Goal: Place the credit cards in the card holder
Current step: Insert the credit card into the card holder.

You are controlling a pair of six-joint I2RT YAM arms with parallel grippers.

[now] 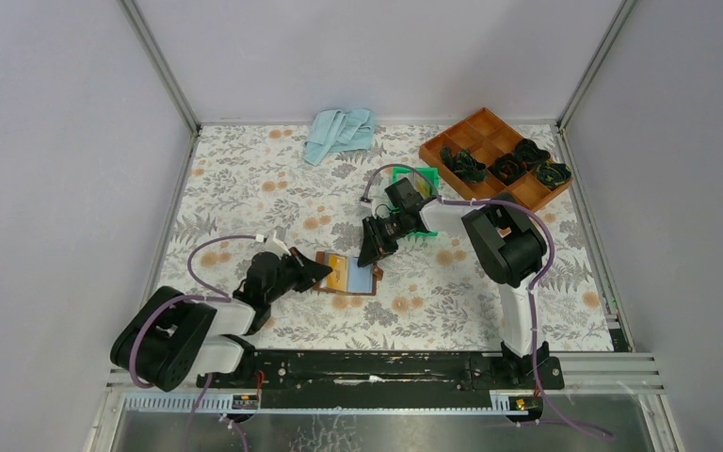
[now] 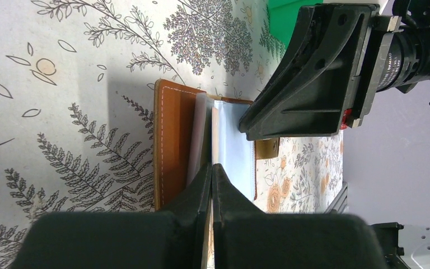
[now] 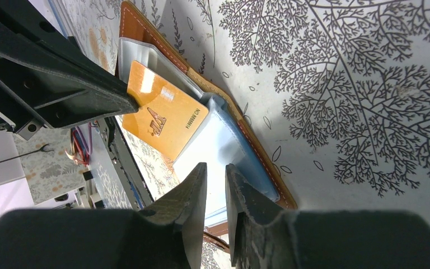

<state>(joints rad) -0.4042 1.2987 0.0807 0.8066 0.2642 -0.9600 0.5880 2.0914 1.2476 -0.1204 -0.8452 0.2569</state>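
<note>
1. The card holder (image 2: 171, 140) lies open and flat on the tabletop (image 1: 245, 179), near the middle and towards the near edge, between the two arms.
2. A gold-tan card (image 3: 165, 115) and the holder's light blue plastic sleeves lie on its inner face, overlapping, with the blue ones to the right.
3. The card looks light, stiff and glossy, so probably slippery. I would pinch it by a free short edge, across its thickness.
4. The leather looks soft and light, likely to slide or fold unless it is pinned.
5. The left gripper (image 2: 211, 168) has its fingers pressed together, tips down at the holder's left half.
6. The right gripper (image 3: 215, 168) hovers at the right side, over the blue sleeves, with its fingers a little apart. Nothing is clearly between them.
7. Hard to tell:
   - whether either arm actually touches the holder;
   - how deep the card sits in a slot;
   - whether the greyish layer (image 3: 145, 56) under the gold card is a card or a sleeve.
8. The snap tab is mostly hidden, and the right arm covers part of the green bin (image 1: 424, 177).
</note>
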